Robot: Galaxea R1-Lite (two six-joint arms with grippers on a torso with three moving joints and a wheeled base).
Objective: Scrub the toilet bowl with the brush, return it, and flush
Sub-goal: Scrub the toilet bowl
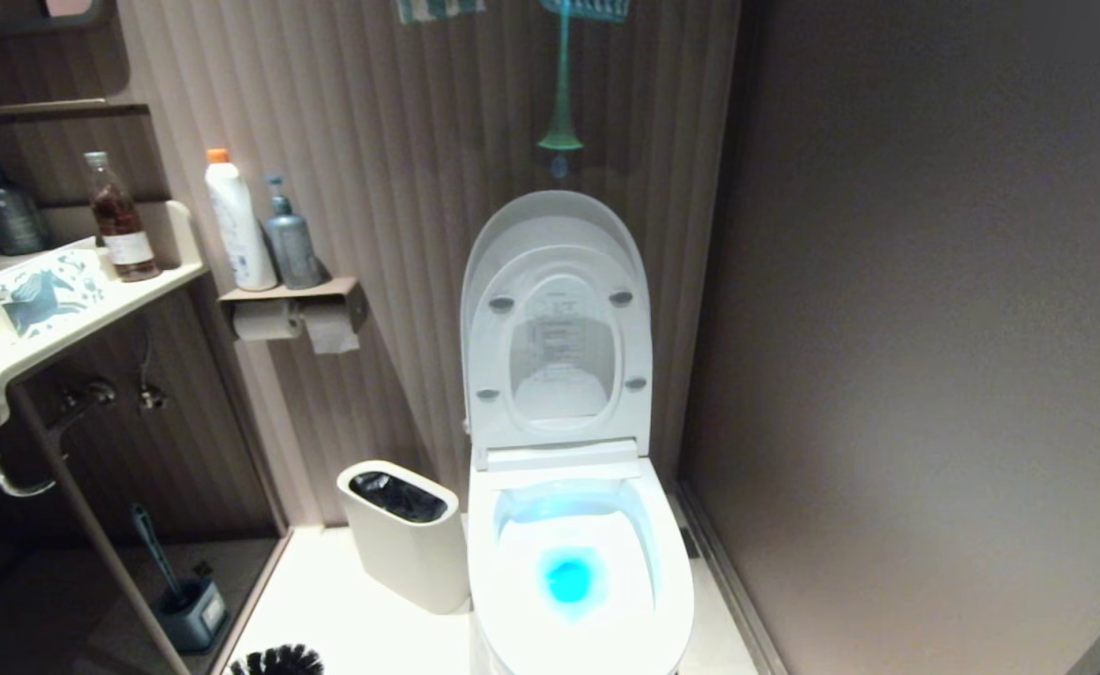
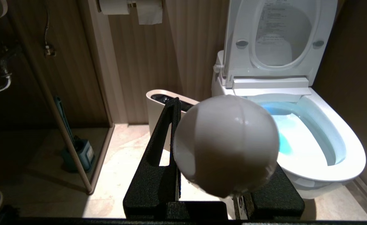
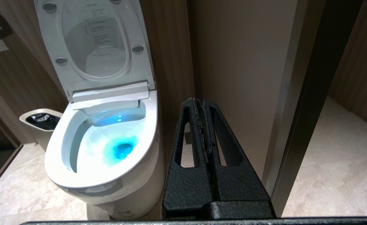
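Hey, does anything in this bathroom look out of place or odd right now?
Nothing is spilled or askew. Only the toilet bowl stands out: the water inside glows vivid blue, unlike plain water. The lid stands raised.

The toilet bowl [image 1: 578, 562] lies open to me from above, its lid [image 1: 557, 319] raised against the wall. On my left the waste bin [image 1: 406, 534] stands just beside the bowl, narrowing that side. On my right a plain wall [image 1: 887, 328] runs close, leaving a thin strip of floor [image 1: 718, 619].
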